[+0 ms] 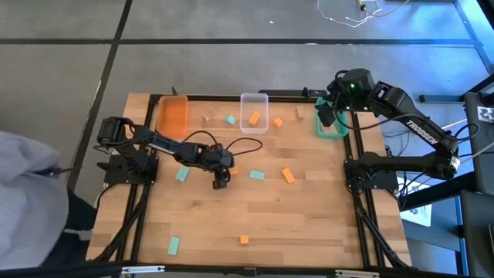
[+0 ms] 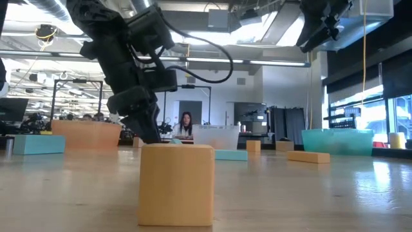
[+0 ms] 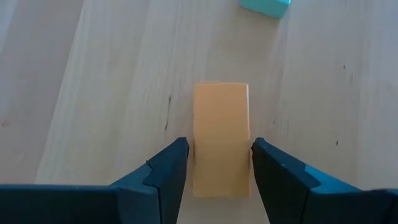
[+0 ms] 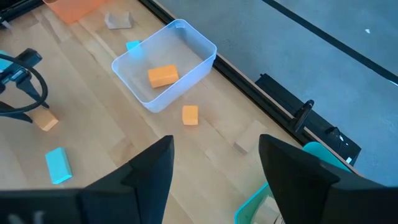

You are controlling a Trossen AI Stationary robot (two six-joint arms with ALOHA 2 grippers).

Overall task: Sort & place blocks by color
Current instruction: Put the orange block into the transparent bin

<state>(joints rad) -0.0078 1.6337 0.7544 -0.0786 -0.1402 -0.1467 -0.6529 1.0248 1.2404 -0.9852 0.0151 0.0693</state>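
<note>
My left gripper (image 1: 221,181) (image 3: 219,158) points down at mid-table, part open around a light orange block (image 3: 221,134) that lies flat on the wood. My right gripper (image 1: 327,117) (image 4: 214,180) is open and empty, hovering over the teal bin (image 1: 332,130) at the far right corner. Loose blocks lie flat on the table: mint ones (image 1: 181,174) (image 1: 256,175) (image 1: 174,245), orange ones (image 1: 288,175) (image 1: 244,239) (image 1: 278,122), and plain wood ones (image 1: 210,117) (image 1: 300,113). One orange block (image 4: 163,76) lies inside the clear bin (image 1: 254,108). My left gripper is about to pinch the orange block between its two fingers (image 3: 180,158) by the two long sides, at the end nearer the wrist (image 3: 221,177). The fingers come from above, pointing down, and lie along the block. The block's underside is still on the table.
An orange bin (image 1: 173,114) stands at the far left, the clear bin at the far middle. A mint block (image 3: 266,6) lies just beyond the block between my left fingers. A person's grey sleeve (image 1: 23,177) shows at the table's left. The orange block (image 2: 177,183) stands near the near edge.
</note>
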